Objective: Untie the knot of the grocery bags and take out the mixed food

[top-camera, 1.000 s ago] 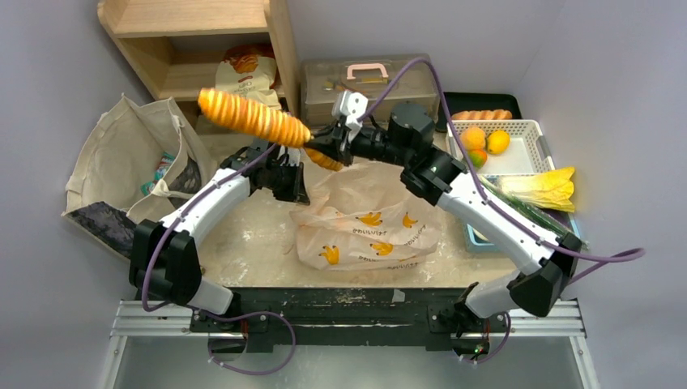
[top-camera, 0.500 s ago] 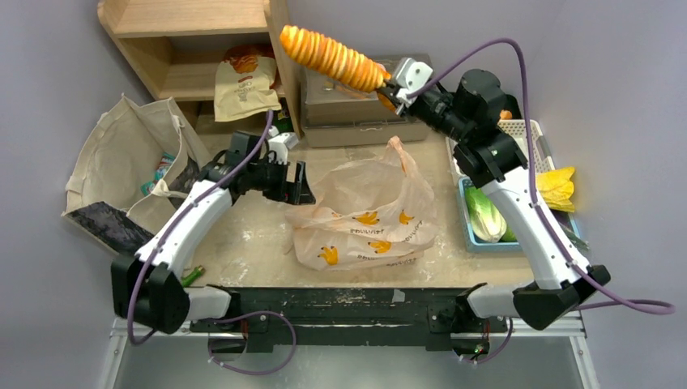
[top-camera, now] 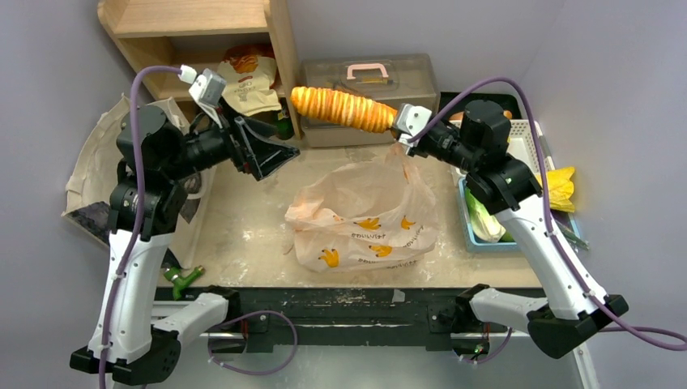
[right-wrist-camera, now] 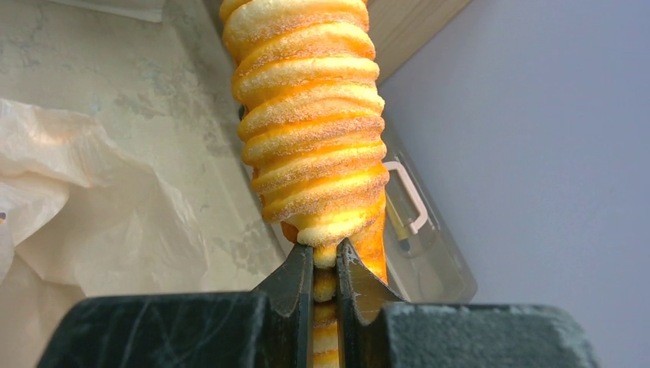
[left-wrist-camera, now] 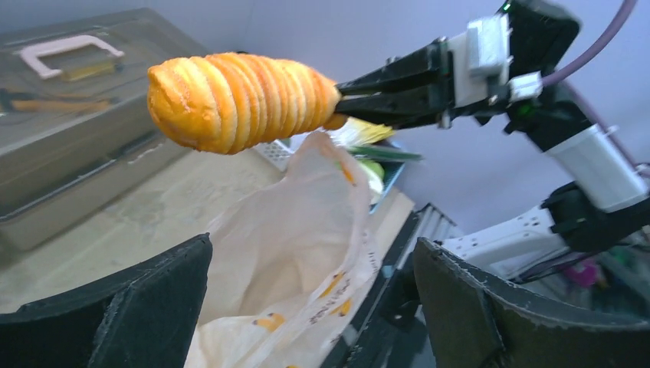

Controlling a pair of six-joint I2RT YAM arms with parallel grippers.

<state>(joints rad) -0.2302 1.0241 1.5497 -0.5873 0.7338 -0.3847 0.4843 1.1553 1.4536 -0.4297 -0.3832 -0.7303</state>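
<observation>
The pale-orange grocery bag (top-camera: pixel 364 215) lies slumped on the table's middle, one handle loop standing up; its knot does not show. My right gripper (top-camera: pixel 397 123) is shut on the thin end of a long orange spiral-ridged food (top-camera: pixel 340 108), held level in the air above the bag's far side. The right wrist view shows both jaws (right-wrist-camera: pixel 325 257) pinching that food (right-wrist-camera: pixel 306 115). My left gripper (top-camera: pixel 279 158) is raised at the left, open and holding nothing. In its wrist view (left-wrist-camera: pixel 313 253) the bag (left-wrist-camera: pixel 299 230) lies below and the spiral food (left-wrist-camera: pixel 238 100) hangs ahead.
A wooden shelf (top-camera: pixel 194 40) with a paper bread bag (top-camera: pixel 247 77) stands back left, beside a grey toolbox (top-camera: pixel 369 81). A canvas tote (top-camera: pixel 97 162) sits left. At right are a white basket (top-camera: pixel 526 138), a blue tray (top-camera: pixel 478 235) with greens and a yellow-green cabbage (top-camera: pixel 559 190).
My left gripper opened and its arm rose and pulled back to the left, away from the bag. My right arm swung the spiral food rightward, now level before the toolbox.
</observation>
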